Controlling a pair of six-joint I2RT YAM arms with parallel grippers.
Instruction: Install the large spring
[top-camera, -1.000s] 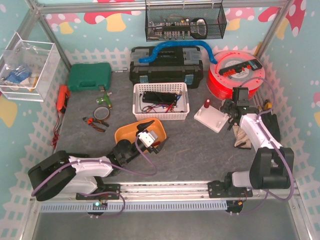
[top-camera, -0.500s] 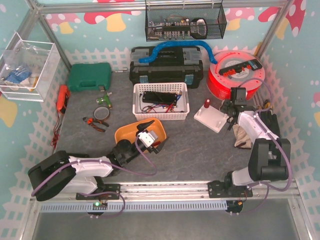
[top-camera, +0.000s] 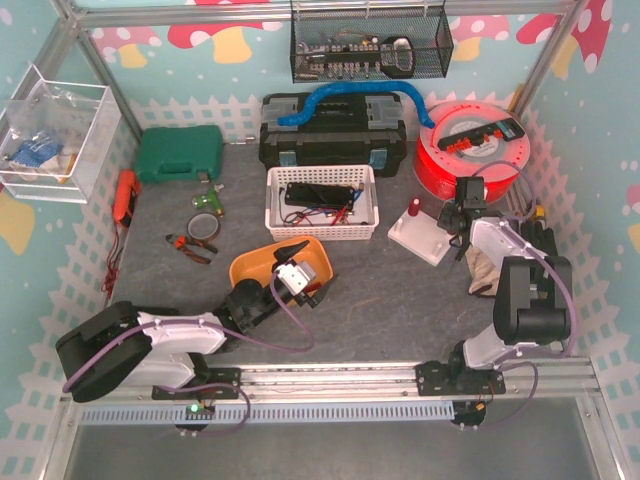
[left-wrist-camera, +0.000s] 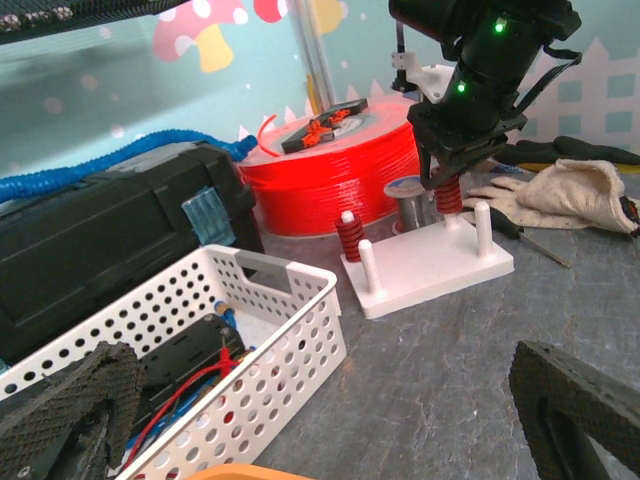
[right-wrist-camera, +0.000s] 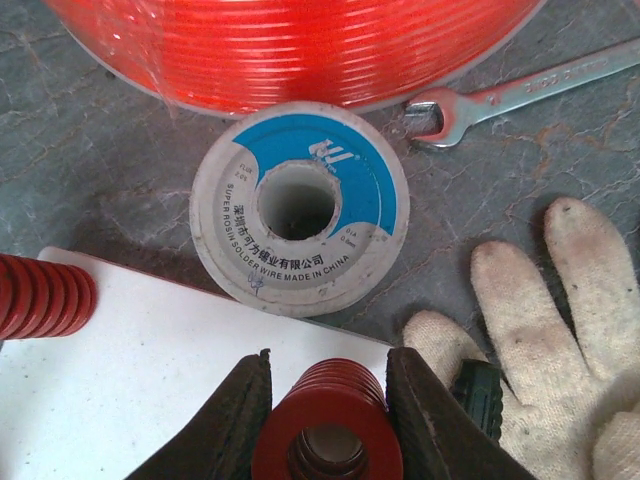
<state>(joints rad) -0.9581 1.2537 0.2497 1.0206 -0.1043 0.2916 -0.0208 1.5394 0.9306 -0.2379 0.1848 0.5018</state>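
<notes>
Black-padded and spread wide, my left gripper (left-wrist-camera: 320, 425) holds nothing. It hangs well short of the white plastic peg plate (left-wrist-camera: 430, 268), raised over the orange plastic tray (top-camera: 255, 265), and I judge it has no part in this step.

At the plate, my right gripper (right-wrist-camera: 328, 415) is clamped on the large red steel coil spring (right-wrist-camera: 328, 425). The spring stands upright over the plate corner closest to the white-and-blue solder spool (right-wrist-camera: 300, 205). I cannot tell whether a peg is already inside its bore. A second red coil spring (left-wrist-camera: 350, 238) sits seated on a peg at the neighbouring corner, and two bare white pegs (left-wrist-camera: 367, 265) stand on the plate's near side.

I expect the held spring to be light, and stiff across its coils but springy along its length. Its painted ribs are smooth enough to roll or twist between the pads. The hold I have, across the upper coils, seems right: it leaves the lower mouth free for the peg.

Beside the plate lies a beige fabric work glove (right-wrist-camera: 530, 330). Just beyond the plate is the spool, and past that the big red cable reel (left-wrist-camera: 330, 165).
</notes>
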